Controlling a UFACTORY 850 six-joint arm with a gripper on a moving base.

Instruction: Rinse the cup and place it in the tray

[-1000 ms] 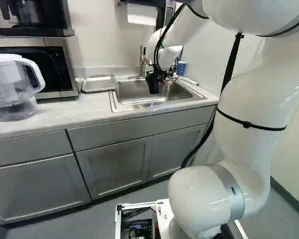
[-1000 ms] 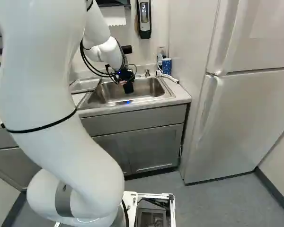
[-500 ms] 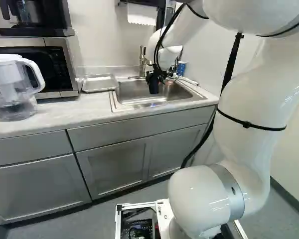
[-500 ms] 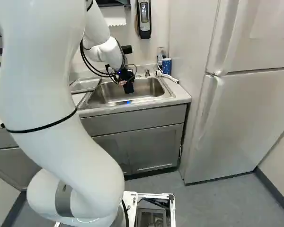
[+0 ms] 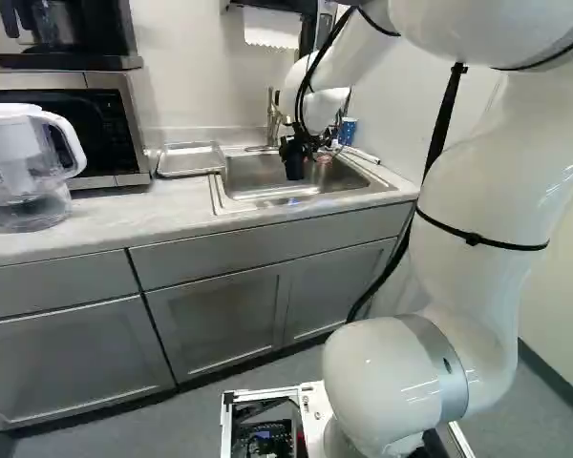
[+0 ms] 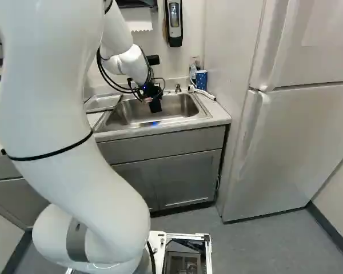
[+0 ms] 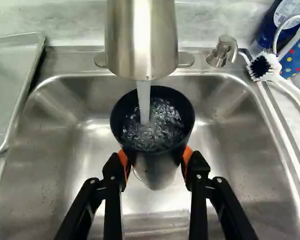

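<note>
Black two-fingered pincer gripping dark tapered cup; water inside: likely heavy, slick. Best held mid-wall, upright.

One arm, white, arched forward. One gripper, black, tilted downward; two fingers parted, orange pads gripping.

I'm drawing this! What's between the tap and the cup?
A stream of water, falling from the tap into the cup. The wrist view shows it.
</note>
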